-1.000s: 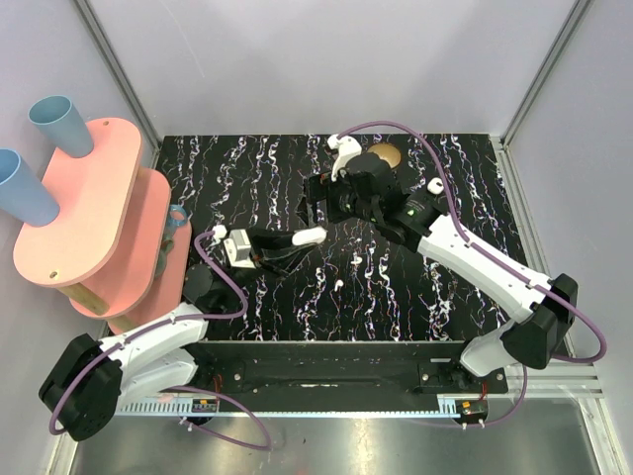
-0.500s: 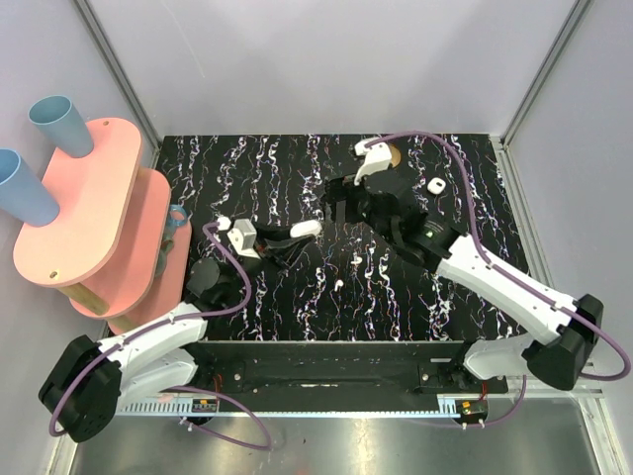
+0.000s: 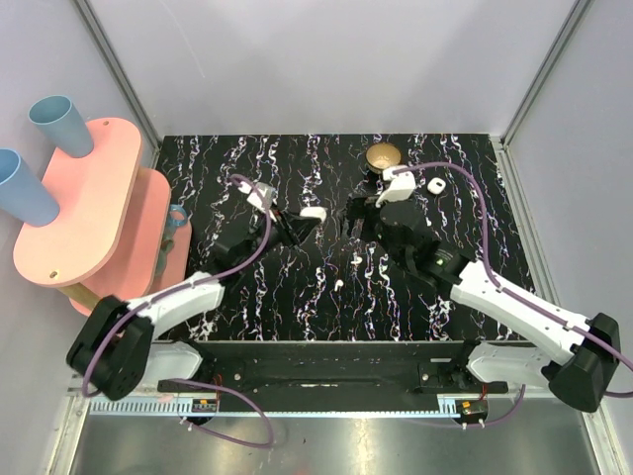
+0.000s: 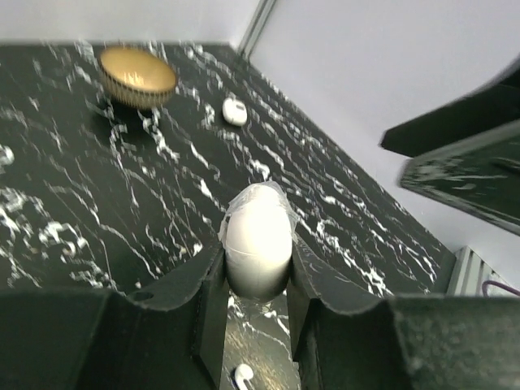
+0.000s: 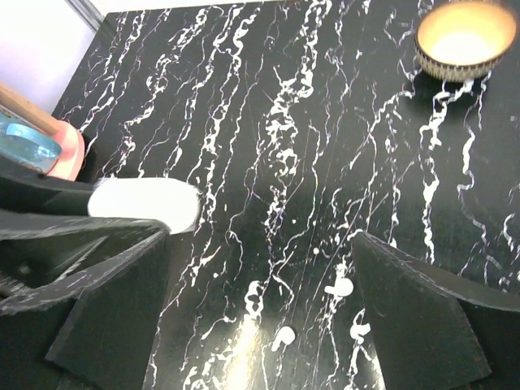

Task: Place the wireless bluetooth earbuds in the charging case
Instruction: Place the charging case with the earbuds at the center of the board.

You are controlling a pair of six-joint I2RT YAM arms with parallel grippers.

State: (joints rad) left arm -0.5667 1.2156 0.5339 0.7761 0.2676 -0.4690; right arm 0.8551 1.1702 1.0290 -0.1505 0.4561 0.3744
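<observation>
My left gripper (image 3: 307,218) is shut on the charging case (image 3: 314,212), a white egg-shaped shell, and holds it above the table; the case sits between the fingers in the left wrist view (image 4: 257,236). Two earbuds lie on the black marbled tabletop, one (image 3: 356,260) just nearer than my right gripper, the other (image 3: 339,282) nearer still. The right wrist view shows both (image 5: 340,288) (image 5: 283,337) below my right gripper (image 5: 268,325), which is open and empty, with the case (image 5: 146,203) at its left. My right gripper (image 3: 356,220) hovers just right of the case.
A gold dish (image 3: 383,156) on the black tabletop stands at the back. A small white object (image 3: 435,185) lies to its right. A pink stand (image 3: 89,213) with two blue cups (image 3: 59,124) fills the left side.
My left gripper has carried the case farther back. My right arm has swung right and nearer, uncovering the gold dish.
</observation>
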